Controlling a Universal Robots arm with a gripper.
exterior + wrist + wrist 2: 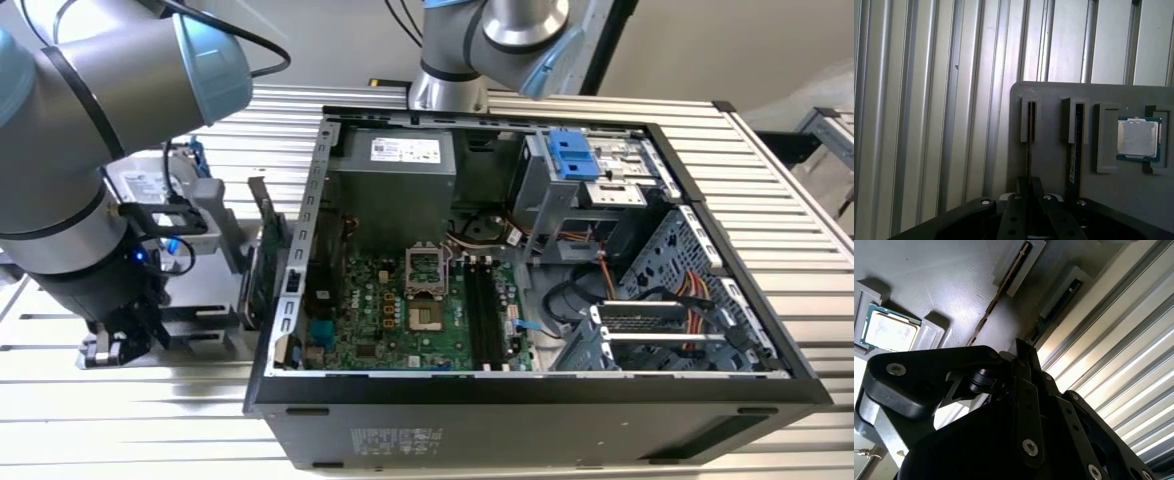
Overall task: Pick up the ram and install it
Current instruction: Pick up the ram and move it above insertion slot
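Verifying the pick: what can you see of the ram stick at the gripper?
The ram shows edge-on in both wrist views: a thin, dark, flat strip standing on its long edge in a slot of the grey holder, with one end between two raised grey posts. It looks straight along its visible length. The gripper sits right at it, in line with the slot. A second stick stands in the next slot, apart from it.

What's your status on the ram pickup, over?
Gripper low at the gray holder, lined up on the ram. Ram on edge in its slot, not yet lifted. Second stick and processor alongside.
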